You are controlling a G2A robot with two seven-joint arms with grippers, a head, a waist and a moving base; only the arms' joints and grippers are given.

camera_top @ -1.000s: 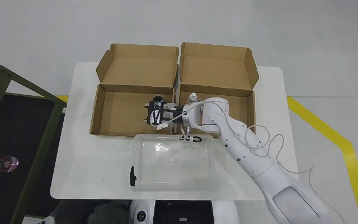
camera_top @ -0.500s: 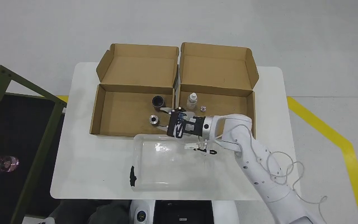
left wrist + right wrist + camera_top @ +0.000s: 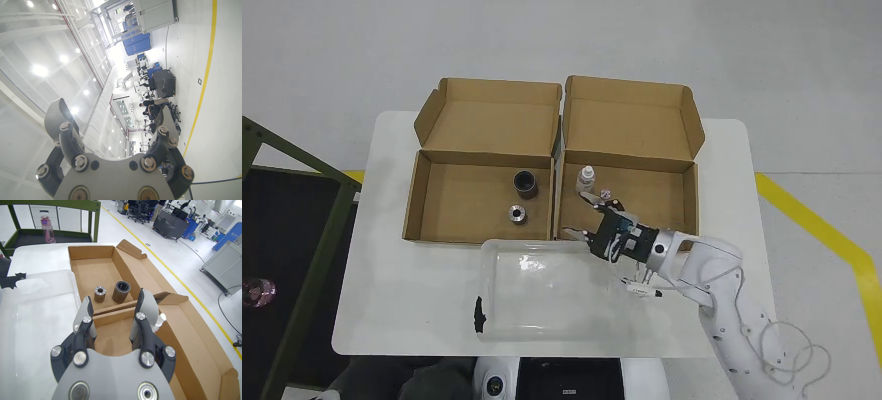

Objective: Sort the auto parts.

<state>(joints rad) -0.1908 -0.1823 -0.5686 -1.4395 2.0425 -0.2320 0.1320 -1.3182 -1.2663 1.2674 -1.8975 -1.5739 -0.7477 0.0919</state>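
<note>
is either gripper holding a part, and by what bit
Nothing is held: the right gripper is open and empty above a cardboard box, and the left gripper is open and empty too.

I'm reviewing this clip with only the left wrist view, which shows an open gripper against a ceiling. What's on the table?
Observer: Two open cardboard boxes side by side, the left box and the right box, with a clear plastic bin nearer the robot.
Operator: Any parts sorted?
Observer: The left box holds a dark cylinder and a silver-topped cylinder, upright and apart.
Operator: And the other arm?
Observer: The right gripper hangs open and empty over the right box, near a small white part.
</note>
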